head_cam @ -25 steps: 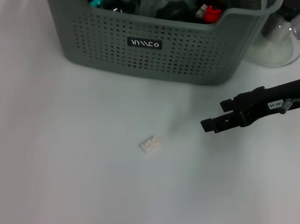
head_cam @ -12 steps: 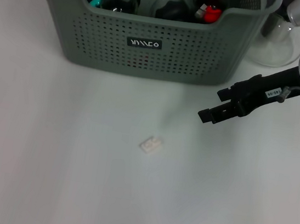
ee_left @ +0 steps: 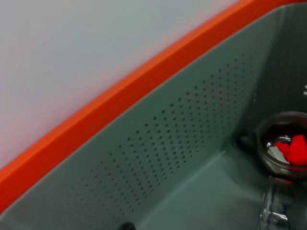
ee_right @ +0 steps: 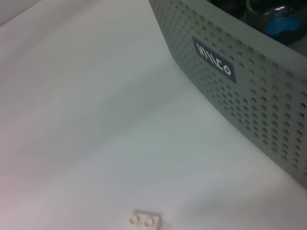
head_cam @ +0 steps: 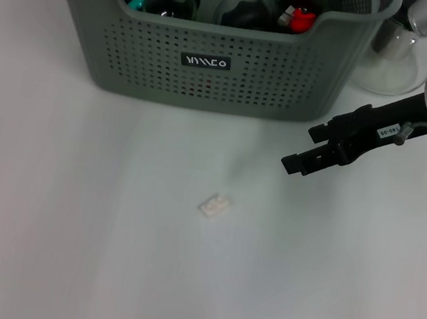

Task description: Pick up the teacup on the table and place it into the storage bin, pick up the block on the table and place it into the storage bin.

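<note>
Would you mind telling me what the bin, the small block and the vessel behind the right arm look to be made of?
The bin looks like moulded matt plastic, grey-green: even rows of punched holes and a thick, rounded rim. The block seems to be hard white plastic, with two studs on top in the right wrist view. The vessel is clear and see-through with bright glints, probably glass, though clear plastic cannot be ruled out.

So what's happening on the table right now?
The right pincer hangs over the table, between the bin and the small white block, holding nothing. The block lies on the table, apart from the bin. The left arm is over the bin; its wrist view looks inside. Several items already sit in the bin.
</note>
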### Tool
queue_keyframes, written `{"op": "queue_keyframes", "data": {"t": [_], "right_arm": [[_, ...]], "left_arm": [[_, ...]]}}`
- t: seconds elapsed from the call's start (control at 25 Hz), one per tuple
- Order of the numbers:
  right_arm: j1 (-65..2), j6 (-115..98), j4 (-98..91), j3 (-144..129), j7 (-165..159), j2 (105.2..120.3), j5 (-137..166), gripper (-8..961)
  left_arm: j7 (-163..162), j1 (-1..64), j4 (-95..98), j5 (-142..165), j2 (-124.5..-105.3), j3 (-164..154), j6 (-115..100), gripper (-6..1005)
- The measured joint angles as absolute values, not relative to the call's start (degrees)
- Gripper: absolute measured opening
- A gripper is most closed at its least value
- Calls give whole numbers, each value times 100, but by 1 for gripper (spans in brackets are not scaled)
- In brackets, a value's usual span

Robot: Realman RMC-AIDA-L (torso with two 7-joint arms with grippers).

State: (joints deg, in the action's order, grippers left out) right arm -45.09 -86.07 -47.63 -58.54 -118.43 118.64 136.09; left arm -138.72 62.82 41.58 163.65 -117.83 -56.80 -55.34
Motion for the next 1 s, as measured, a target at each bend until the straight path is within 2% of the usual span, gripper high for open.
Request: {"op": "queue_keyframes", "data": {"t": [0.36,0.52,0.64,0.76,1.0], "right_arm": [[-4509,-8604,-4763,-5863,-11831,11848,13614,945],[-4495,-8604,-4764,-5876,-11821,11835,13615,945],[-4484,-8604,-4764,-5889,-11814,11816,13616,945],[-4480,-8600,-4764,-5889,-11813,11809,13614,944],[-4456,-8575,-4764,-5891,-11812,11802,13615,944]], "left_arm": [[-13924,6256,4192,16371,-11809,-5788,-5517,359],[-13905,6100,4840,16286,-11847,-5739,-5880,554],[-13743,5583,6273,15634,-11999,-5701,-6642,676],[-13475,4973,7824,14464,-12068,-5690,-7592,785],[-12387,4061,9846,12450,-12132,-5607,-9680,781]]}}
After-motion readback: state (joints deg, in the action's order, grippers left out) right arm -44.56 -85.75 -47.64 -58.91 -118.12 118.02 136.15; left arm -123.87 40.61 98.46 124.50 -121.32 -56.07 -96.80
